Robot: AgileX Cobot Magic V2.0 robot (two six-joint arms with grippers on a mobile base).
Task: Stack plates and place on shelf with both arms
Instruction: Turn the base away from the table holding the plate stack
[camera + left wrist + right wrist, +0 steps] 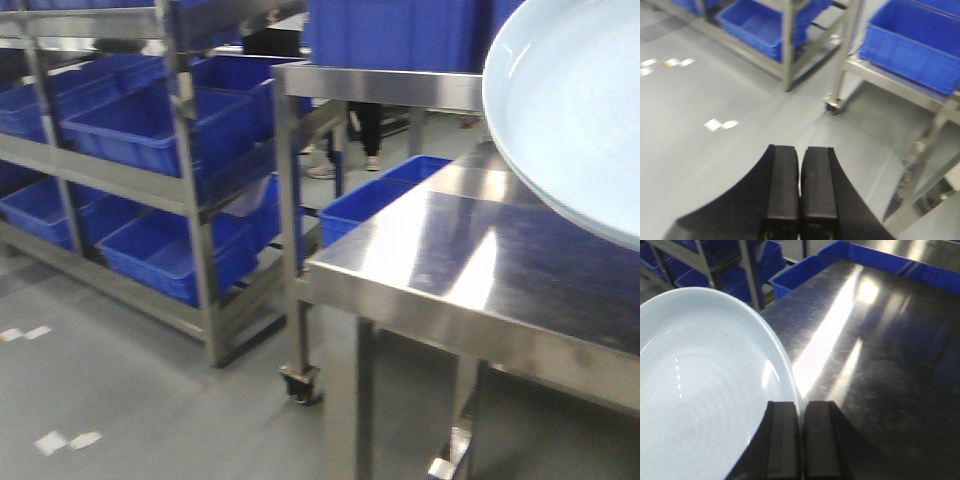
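Steel table [480, 260] on grey floor, shelf [190, 190] with blue crates [150, 130] far left; one plate [705, 385] held up over the table, near right.
Right gripper [801, 440] jaws clamped on plate rim. Left gripper [800, 200] jaws pressed together, empty, over floor. Plate judged stiff, glossy, slippery, breakable, heavy for an edge pinch; grip raised rim, support opposite edge. Second plate not visible.

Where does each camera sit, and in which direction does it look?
Exterior front: looks ahead at the steel table, shelf and plate; no robot body shows.
Left wrist: behind the left gripper, shut and empty, looking down at the floor.
Right wrist: behind the right gripper, shut on the plate rim, above the table.
Front and right wrist share plate and table.
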